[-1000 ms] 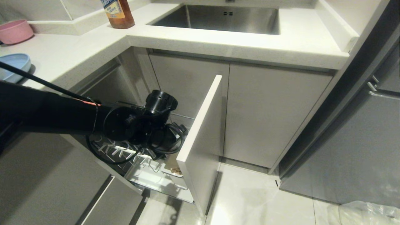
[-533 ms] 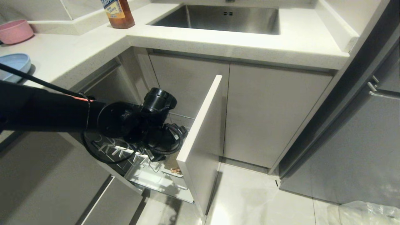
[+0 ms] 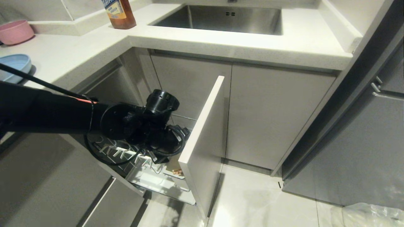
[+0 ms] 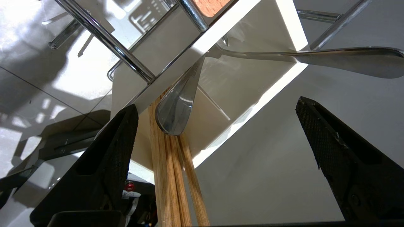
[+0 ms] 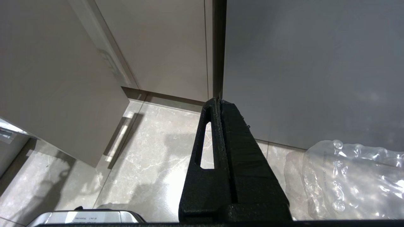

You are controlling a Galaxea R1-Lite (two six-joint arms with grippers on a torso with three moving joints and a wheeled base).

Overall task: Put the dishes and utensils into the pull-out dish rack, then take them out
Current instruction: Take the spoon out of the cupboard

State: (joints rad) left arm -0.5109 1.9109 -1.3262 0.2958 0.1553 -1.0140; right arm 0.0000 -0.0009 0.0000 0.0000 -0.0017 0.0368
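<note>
Kitchen corner, pale tile floor, with the pull-out dish rack [image 3: 151,170] slid out from under the counter. The left gripper [image 4: 214,132] hangs over the white utensil cup [image 4: 252,78] with its jaws spread wide and nothing in them, straddling the chopsticks [image 4: 176,176] and a spoon [image 4: 176,107] standing in the cup, probably lining up a grab. The right gripper [image 5: 217,104] is parked low, pinched closed. Farther back, the light-blue plate [image 3: 14,64] sits on the counter.
</note>
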